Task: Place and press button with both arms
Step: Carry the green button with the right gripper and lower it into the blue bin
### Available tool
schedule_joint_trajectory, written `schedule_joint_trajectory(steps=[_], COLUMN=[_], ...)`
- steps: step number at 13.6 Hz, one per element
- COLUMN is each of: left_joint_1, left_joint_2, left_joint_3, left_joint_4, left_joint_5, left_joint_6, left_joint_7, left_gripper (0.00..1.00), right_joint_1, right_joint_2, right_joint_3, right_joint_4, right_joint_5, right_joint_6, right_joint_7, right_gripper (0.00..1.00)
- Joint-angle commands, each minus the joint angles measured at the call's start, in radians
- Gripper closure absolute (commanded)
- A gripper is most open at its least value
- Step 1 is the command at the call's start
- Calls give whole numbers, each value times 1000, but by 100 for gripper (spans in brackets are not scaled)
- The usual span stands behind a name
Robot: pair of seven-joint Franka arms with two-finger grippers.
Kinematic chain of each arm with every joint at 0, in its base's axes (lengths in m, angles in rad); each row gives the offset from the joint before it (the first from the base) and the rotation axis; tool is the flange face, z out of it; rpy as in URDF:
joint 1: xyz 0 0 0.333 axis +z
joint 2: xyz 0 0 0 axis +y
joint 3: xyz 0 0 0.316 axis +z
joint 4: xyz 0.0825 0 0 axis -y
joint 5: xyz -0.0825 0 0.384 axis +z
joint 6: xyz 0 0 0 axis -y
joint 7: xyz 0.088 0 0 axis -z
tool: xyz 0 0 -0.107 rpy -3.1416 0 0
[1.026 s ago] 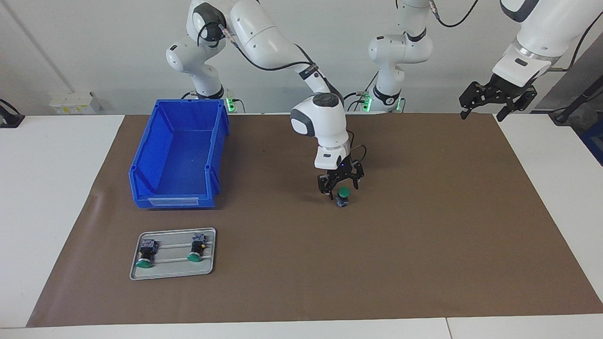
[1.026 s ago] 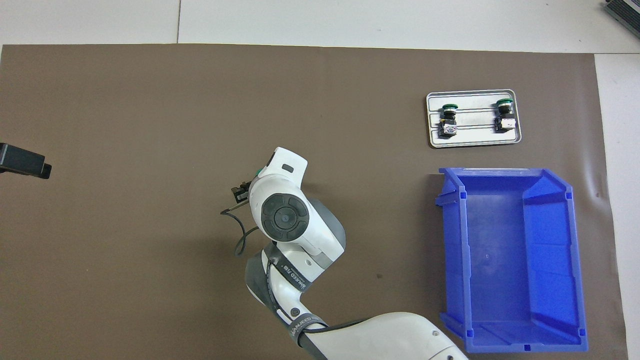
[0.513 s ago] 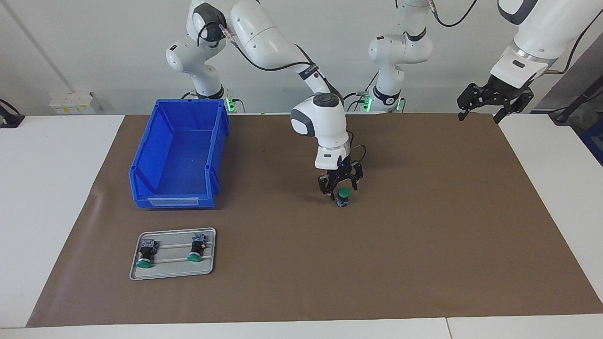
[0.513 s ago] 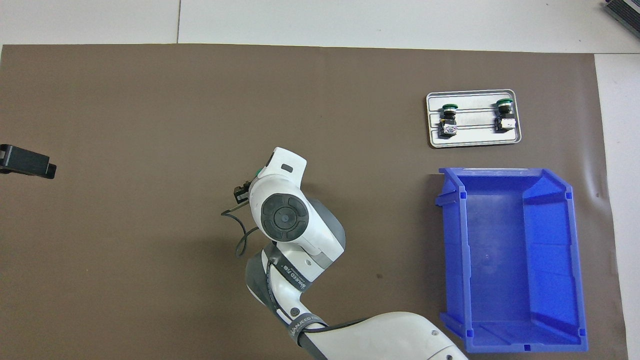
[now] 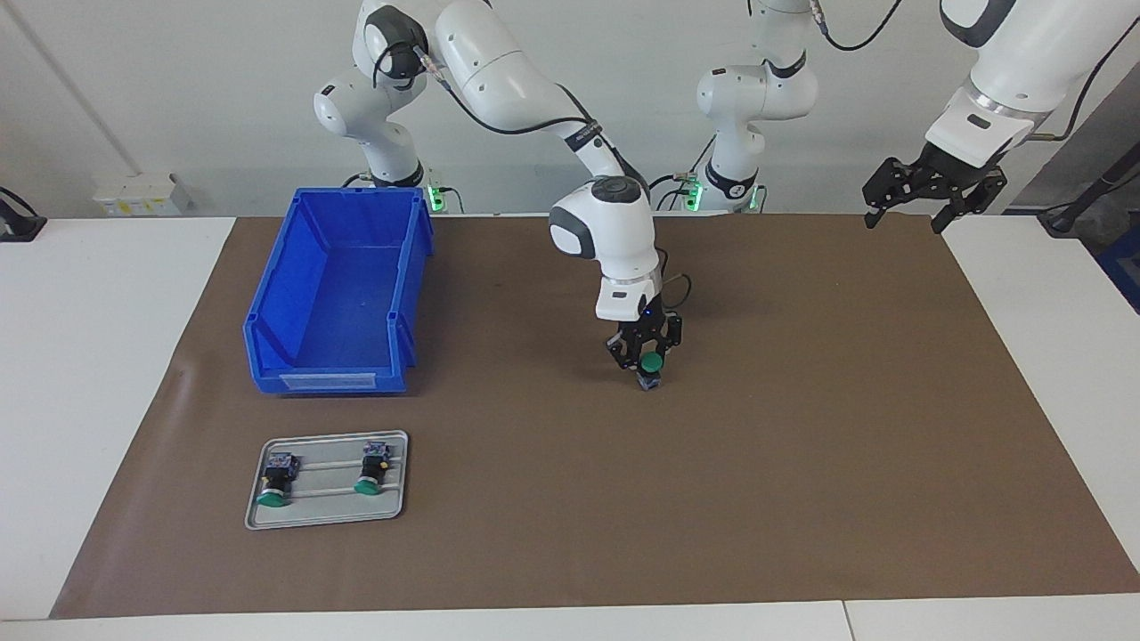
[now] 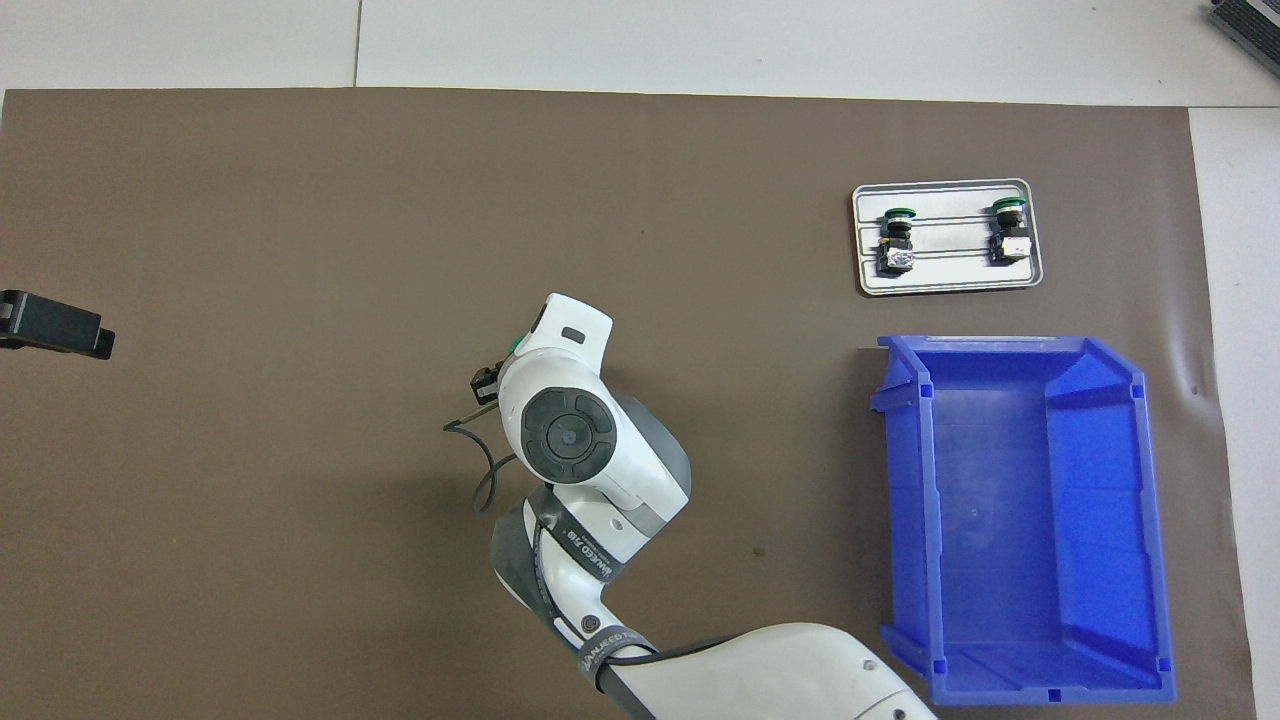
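Note:
The button (image 5: 652, 362) stands upright on the brown mat (image 5: 802, 427) in the middle of the table, its green cap on top. My right gripper (image 5: 646, 354) reaches down at a slant and is shut on the button, its fingers drawn in against the body just under the cap. In the overhead view the right wrist covers the grip, and only a sliver of the button's green cap (image 6: 516, 345) shows. My left gripper (image 5: 908, 198) hangs open and empty in the air over the mat's edge at the left arm's end; one tip of the left gripper (image 6: 55, 325) shows in the overhead view.
A silver tray (image 5: 325, 523) holds two more green buttons lying on their sides, toward the right arm's end and farther from the robots. A blue bin (image 5: 338, 285), with nothing in it, stands beside the tray, nearer to the robots.
My right gripper's fingers have closed from wide open onto the button, which stayed in place. The left gripper has hardly moved.

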Motion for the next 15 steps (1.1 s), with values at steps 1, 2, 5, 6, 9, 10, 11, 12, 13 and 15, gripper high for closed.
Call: schedule_joint_trajectory(steps=[1,2,5,6,9,10,11,12,13,15], left_joint_1=[8,8,11,9,9,9,9,9,9,9], left_joint_2=[-31,-31,-31,-31,-31,-31,-31,-31,-31,-31], left_joint_3=[-7,-7,-6,-6,-7,-6,-6,-6,-6,-7], left_joint_4=[-36,-36,-36,-36,-36,-36,-36,-36,-36,-36], left_joint_5=[-8,-8,-8,-8,-8,-8,-8,-8,-8,-8], left_joint_6=[16,16,16,16,16,16,16,16,16,18], left_joint_7=[-8,-8,-8,-8,-8,-8,-8,-8,-8,-8], left_gripper=[0,0,0,0,0,0,0,0,0,0], right_joint_1=[-17,-22,-71,-98,-170,-197,-232,-285,-333,-445], right_joint_2=[-1,-12,-105,-153,-263,-300,-335,-377,-426,-525], right_joint_3=[-5,-8,-12,-12,-17,-20,-20,-18,-18,-17], right_joint_4=[19,19,16,15,7,4,1,-14,-48,-153], right_joint_5=[-29,-26,-24,-24,-30,-38,-64,-67,-67,-66], right_joint_6=[-15,-36,-143,-188,-352,-415,-456,-481,-496,-520], right_joint_7=[-13,-13,-16,-16,-42,-42,-44,-56,-91,-218], right_gripper=[100,100,100,100,100,100,100,100,100,100])
